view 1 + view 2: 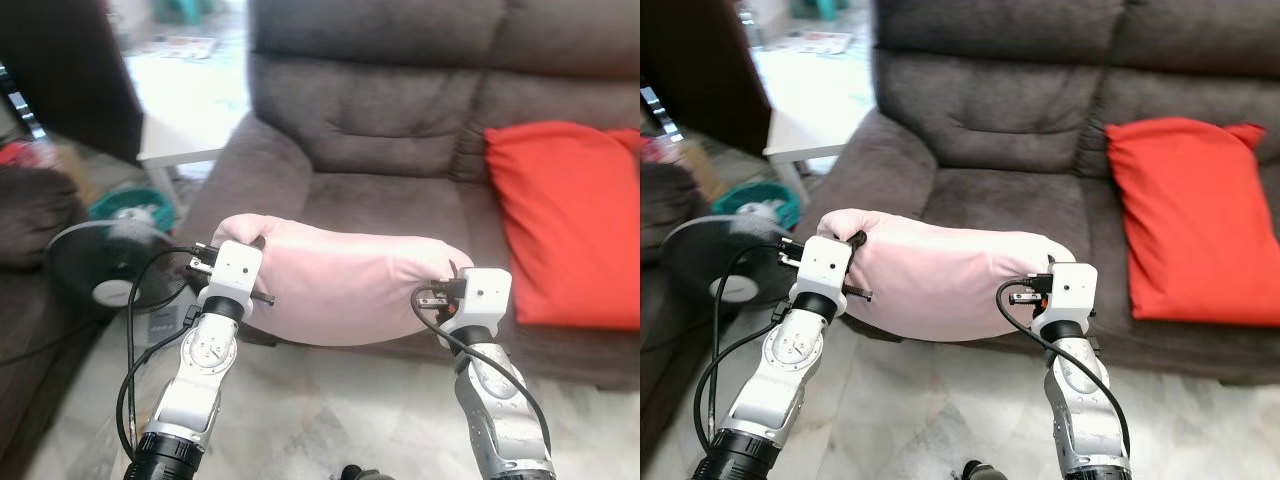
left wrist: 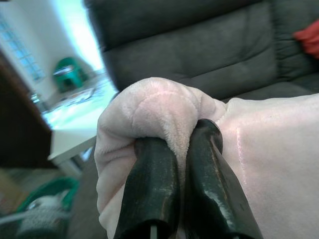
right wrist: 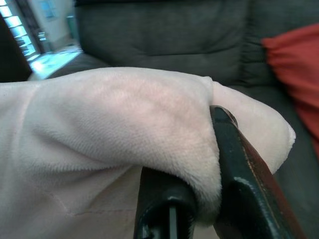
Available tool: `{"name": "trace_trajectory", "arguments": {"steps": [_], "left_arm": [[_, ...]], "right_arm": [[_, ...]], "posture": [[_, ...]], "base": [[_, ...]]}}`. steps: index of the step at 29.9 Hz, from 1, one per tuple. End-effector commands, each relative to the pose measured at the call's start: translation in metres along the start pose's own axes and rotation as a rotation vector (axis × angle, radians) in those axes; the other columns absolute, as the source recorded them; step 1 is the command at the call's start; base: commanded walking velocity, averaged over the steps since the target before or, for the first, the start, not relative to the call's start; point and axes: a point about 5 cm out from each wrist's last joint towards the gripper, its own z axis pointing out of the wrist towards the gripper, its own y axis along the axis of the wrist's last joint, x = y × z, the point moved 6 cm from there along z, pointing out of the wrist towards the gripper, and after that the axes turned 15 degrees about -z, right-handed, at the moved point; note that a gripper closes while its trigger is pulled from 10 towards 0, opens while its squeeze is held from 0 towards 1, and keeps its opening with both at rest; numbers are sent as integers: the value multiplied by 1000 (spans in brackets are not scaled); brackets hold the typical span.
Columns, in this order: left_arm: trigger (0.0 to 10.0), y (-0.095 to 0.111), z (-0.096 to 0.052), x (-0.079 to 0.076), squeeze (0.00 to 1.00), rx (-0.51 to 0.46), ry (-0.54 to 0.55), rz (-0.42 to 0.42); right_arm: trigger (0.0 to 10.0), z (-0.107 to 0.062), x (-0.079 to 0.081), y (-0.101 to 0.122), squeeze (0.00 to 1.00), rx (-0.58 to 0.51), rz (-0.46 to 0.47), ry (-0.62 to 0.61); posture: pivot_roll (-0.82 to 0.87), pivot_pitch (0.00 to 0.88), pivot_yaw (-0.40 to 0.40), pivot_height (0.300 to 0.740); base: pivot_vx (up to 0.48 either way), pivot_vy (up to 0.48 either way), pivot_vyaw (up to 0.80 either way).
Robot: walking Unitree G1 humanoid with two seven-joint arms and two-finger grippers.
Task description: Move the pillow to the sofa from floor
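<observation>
The red cushion (image 1: pixel 570 220) is cut off at the right edge.

Left gripper (image 2: pixel 182 149), right gripper (image 3: pixel 199 164) raised forward, fingers clamped.

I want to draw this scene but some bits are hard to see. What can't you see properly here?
- Underside of the pink pillow: head views, hidden by its own bulk.
- Red cushion: cut off by the left eye view's edge.
- Left gripper fingertips: buried in pillow fabric, left wrist view.
- Fan: blurred.
</observation>
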Motion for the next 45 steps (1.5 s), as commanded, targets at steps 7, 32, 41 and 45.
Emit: {"name": "trace_trajectory", "arguments": {"steps": [7, 32, 41, 45], "left_arm": [[10000, 17, 3, 5, 0, -67, 20, 5], [10000, 18, 2, 5, 0, -70, 22, 17], [10000, 20, 3, 7, 0, -75, 33, 2], [10000, 21, 2, 7, 0, -85, 31, 17]], "right_arm": [[10000, 5, -9, 22, 0, -89, -6, -26], [10000, 9, -16, 25, 0, -91, -16, -40], [10000, 10, -11, 25, 0, -90, -17, -28], [10000, 10, -10, 26, 0, -95, -17, -26]], "posture": [[115, 92, -19, 740], [111, 90, -18, 740], [115, 86, -17, 740], [115, 83, -17, 740]], "base": [[0, 0, -222], [0, -31, -448], [0, 0, -178], [0, 0, 0]]}}
